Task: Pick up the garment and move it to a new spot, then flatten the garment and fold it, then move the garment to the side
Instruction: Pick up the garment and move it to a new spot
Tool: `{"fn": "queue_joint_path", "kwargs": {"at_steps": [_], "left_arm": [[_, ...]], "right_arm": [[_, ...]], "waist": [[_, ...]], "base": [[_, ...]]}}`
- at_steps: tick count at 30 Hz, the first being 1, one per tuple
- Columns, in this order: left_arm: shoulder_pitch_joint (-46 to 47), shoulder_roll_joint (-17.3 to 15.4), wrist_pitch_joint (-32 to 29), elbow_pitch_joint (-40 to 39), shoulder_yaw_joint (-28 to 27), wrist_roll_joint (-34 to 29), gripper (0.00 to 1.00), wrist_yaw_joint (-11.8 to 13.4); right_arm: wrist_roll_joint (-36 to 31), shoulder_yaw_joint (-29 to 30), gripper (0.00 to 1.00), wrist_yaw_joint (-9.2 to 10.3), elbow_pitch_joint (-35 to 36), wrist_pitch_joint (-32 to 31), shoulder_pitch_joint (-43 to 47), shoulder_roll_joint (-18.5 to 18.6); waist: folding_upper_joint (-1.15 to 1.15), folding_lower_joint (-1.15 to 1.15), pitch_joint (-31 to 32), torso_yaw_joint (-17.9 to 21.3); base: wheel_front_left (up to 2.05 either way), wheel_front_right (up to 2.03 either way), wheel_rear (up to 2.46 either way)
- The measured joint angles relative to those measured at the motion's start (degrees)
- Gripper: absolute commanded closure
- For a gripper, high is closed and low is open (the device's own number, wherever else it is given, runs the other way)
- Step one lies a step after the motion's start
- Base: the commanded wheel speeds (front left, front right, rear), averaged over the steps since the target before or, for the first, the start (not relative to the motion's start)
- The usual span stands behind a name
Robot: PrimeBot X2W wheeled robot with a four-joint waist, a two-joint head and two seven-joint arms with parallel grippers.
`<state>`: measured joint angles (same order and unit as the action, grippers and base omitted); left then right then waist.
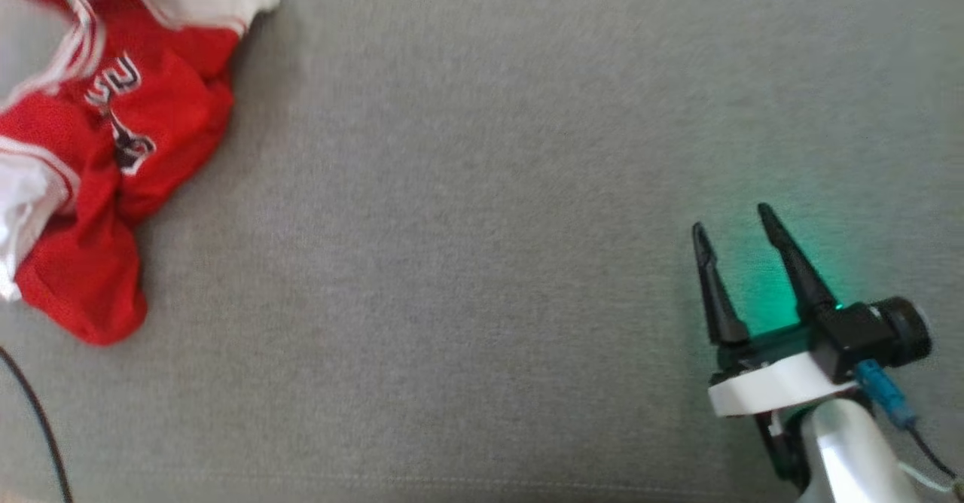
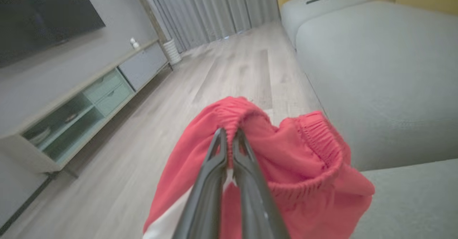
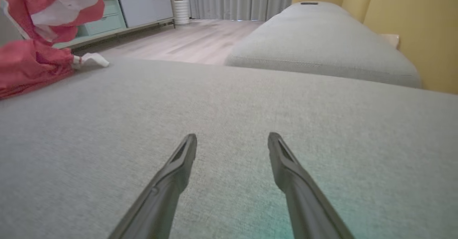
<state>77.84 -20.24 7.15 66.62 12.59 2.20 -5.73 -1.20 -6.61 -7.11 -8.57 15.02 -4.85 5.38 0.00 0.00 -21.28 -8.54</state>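
The grey sofa seat (image 1: 482, 262) spreads wide under me; beyond its edge lies a pale wood floor (image 2: 232, 71), with a long low cabinet (image 2: 89, 99) along the wall; the garment (image 1: 113, 149), red with white trim and dark lettering, sits crumpled at the far left of the seat in my head view; my left gripper (image 2: 229, 133) is pinched tight on the gathered elastic waistband of a separate pair of red shorts, red cloth bunched around the fingers; my right gripper (image 1: 732, 217) hovers over bare cushion at the lower right, well apart from the garment, jaws spread wide and holding nothing; a green glow (image 1: 761, 285) falls on the fabric between its fingers; a thin dark cable (image 1: 38, 420) crosses the lower left corner.
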Motion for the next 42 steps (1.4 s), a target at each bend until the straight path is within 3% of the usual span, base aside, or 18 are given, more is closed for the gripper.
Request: {"fn": "queue_joint_path", "kwargs": {"at_steps": [5, 10, 19, 25, 30, 34, 39, 41, 42], "left_arm": [[0.3, 0.2, 0.6, -2.2, 2.2, -0.5, 1.0, -1.0], [2.0, 1.3, 0.4, -5.4, 5.3, 0.5, 1.0, -1.4], [1.7, 8.3, -2.5, -14.1, 14.8, 12.6, 1.0, -1.8], [-8.0, 10.0, -0.6, -19.7, 19.0, 19.8, 1.0, -1.8], [-19.8, 13.1, 3.7, -20.8, 22.3, 22.1, 1.0, -1.8], [-30.0, 13.8, 5.7, -17.1, 24.9, 21.6, 1.0, -0.9], [-40.9, 13.8, 7.1, -12.9, 25.7, 21.0, 1.0, 2.3], [-42.9, 13.6, 7.1, -14.6, 25.2, 19.7, 1.0, 4.8], [-43.9, 13.4, 7.1, -16.3, 24.5, 19.3, 0.39, 5.8]], "right_arm": [[0.8, -0.6, 0.0, 0.0, -0.6, 0.0, 1.4, -1.5], [1.4, -1.3, 0.0, 0.0, -1.3, -0.1, 3.6, -2.1], [4.8, -2.1, 0.0, 0.0, -0.8, -0.2, 3.9, -2.3], [5.3, -1.9, 0.0, 0.0, -0.7, -0.2, 4.4, -2.4], [5.3, -1.2, 0.0, 0.0, -0.3, -0.2, 4.6, -2.4], [5.3, -1.0, 0.0, 0.0, -0.2, -0.2, 4.6, -2.5], [5.2, 0.3, 0.0, 0.0, 0.0, -0.2, 4.6, -2.5], [5.1, 0.6, 0.0, 0.0, 0.0, -0.2, 4.8, -2.6], [5.1, 0.7, 0.0, 0.0, 0.0, -0.2, 5.1, -2.6]], "waist": [[0.0, 0.0, 4.9, 2.3], [0.0, 0.0, 9.4, 7.4], [0.0, 0.0, 14.0, 18.0], [0.0, 0.0, 15.1, 23.3], [0.0, 0.0, 14.9, 24.1], [0.0, 0.0, 14.1, 24.0], [0.0, 0.0, 13.7, 22.8], [0.0, 0.0, 14.2, 22.1], [0.0, 0.0, 14.5, 21.8]], "base": [[0.0, 0.0, 0.0], [0.0, 0.0, 0.0], [0.0, 0.0, 0.0], [0.0, 0.0, 0.0], [0.0, 0.0, 0.0], [0.0, 0.0, 0.0], [0.0, 0.0, 0.0], [0.0, 0.0, 0.0], [0.0, 0.0, 0.0]]}}
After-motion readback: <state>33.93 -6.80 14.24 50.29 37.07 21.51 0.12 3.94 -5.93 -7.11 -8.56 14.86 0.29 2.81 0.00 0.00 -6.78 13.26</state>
